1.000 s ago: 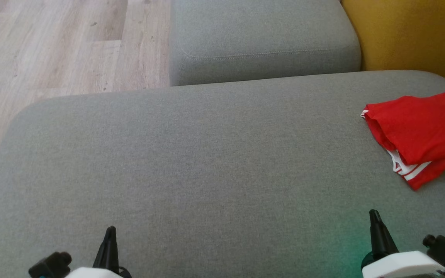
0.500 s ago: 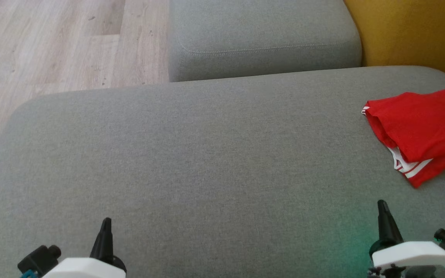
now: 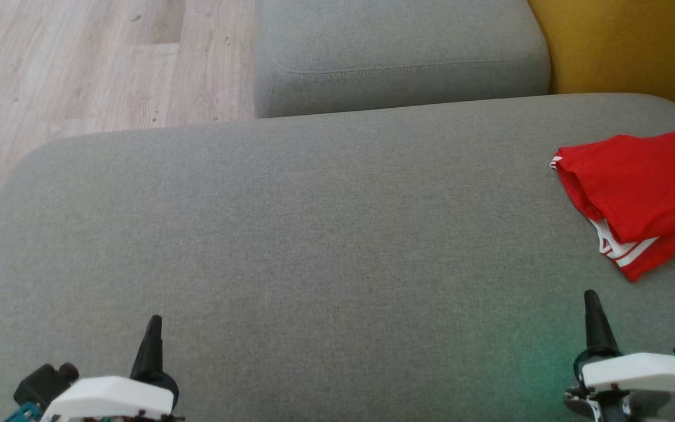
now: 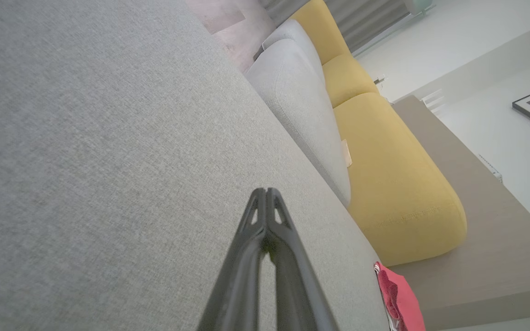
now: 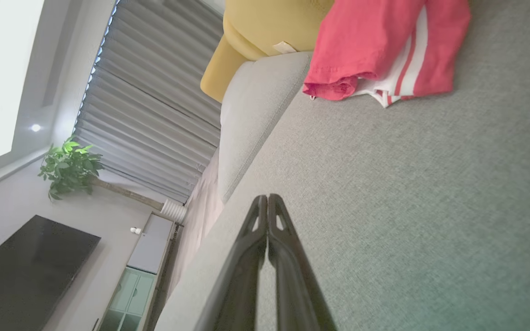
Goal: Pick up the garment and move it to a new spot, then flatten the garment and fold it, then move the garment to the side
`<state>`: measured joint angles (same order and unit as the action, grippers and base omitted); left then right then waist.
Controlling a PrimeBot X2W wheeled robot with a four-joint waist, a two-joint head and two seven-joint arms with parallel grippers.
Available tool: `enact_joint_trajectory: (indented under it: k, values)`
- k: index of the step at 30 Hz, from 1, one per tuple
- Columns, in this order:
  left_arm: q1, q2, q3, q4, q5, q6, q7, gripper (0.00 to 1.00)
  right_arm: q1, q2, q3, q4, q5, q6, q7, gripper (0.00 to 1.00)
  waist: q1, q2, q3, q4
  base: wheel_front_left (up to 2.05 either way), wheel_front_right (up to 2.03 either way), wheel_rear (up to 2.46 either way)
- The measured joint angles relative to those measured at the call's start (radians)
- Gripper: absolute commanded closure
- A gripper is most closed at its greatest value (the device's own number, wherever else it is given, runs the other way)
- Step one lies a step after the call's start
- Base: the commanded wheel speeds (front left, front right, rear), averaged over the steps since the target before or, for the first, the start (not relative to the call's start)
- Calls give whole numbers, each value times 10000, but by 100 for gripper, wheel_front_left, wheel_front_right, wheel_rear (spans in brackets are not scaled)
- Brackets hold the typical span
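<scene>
I am holding my left pincer [image 3: 153, 327] and right pincer [image 3: 591, 303] pressed together, empty; the folded red white-striped cloth garment [image 3: 636, 181] is lying well apart on the grey fabric sofa [image 3: 314, 234].

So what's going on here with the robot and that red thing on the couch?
Nothing is being handled right now. The red garment lies folded over on itself at the far right of the grey sofa seat. The left end effector and the right end effector are both shut and empty, low over the near edge of the seat and well apart from the garment. With the garment folded and off to the side, the job looks about done.
</scene>
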<state>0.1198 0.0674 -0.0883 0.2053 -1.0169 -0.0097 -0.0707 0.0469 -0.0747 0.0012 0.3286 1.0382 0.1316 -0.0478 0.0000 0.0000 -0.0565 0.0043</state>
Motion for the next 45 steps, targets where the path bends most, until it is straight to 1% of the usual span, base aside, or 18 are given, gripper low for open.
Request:
enact_joint_trajectory:
  k: [15, 19, 45]
  values:
    - [-489, -2, 362, 224, -1914, -357, 431, 100, -220, 58, -397, -115, 1747, 0, 485, 100, 0, 0, 185, -13, 0, 0, 0]
    - [-547, -2, 410, 267, -2251, -370, 529, 100, -318, 77, -458, -134, 2059, 0, 575, 100, 0, 0, 219, -16, 0, 0, 0]
    - [-1410, -17, 1055, 589, -5317, -972, 1269, 100, -902, 190, -1091, -384, 4890, 0, 1285, 100, 0, 0, 521, -38, 0, 0, 0]
